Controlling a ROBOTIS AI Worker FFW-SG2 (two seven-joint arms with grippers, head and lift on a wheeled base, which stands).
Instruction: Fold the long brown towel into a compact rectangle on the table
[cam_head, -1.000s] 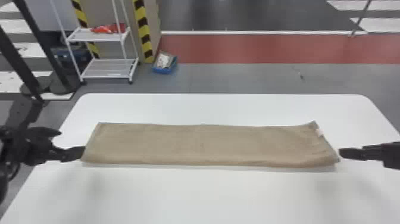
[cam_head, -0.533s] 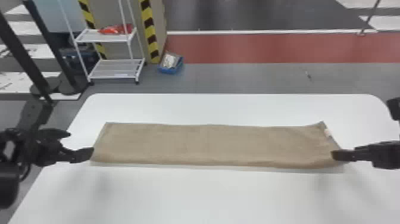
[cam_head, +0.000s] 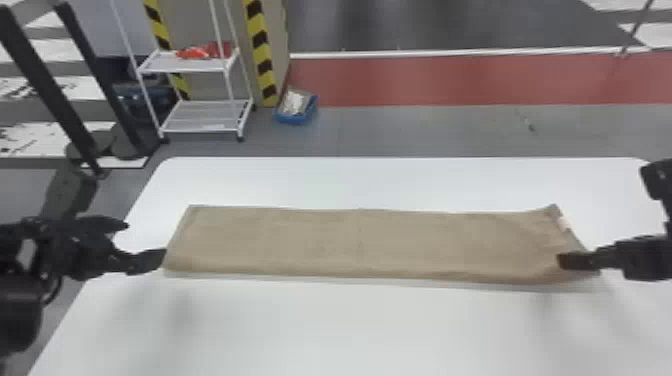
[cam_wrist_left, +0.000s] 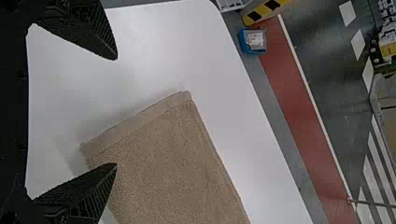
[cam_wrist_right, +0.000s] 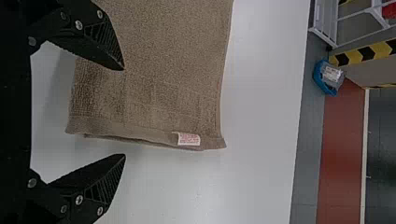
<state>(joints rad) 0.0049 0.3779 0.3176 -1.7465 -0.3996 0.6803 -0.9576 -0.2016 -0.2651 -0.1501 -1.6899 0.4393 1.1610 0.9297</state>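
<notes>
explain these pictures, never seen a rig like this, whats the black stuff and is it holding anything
This is a two-armed robot. The head view looks forward and down from its head, so its left arm appears on the left and its right arm on the right. The other two views come from cameras on its wrists and are turned sideways.

A long brown towel lies flat across a white table, with a small white label at its right end. The left gripper and right gripper are at opposite ends, each with two black fingers spread apart. Nothing is held.
</notes>
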